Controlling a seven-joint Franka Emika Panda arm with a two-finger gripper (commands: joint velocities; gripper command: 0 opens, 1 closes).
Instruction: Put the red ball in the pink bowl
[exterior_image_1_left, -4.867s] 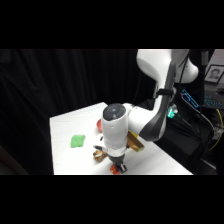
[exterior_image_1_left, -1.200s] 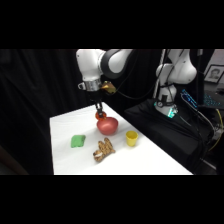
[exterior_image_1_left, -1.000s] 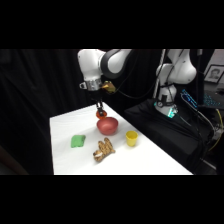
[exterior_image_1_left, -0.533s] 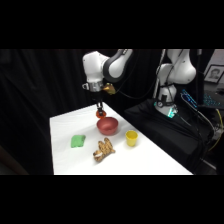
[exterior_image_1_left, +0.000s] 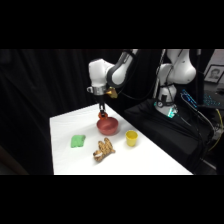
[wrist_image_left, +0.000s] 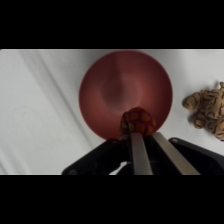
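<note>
Above the table, the claw pinches the red ball over the pink bowl's rim; centring before release should keep it from bouncing out.

The red ball hangs over the pink bowl, near its rim.
</note>
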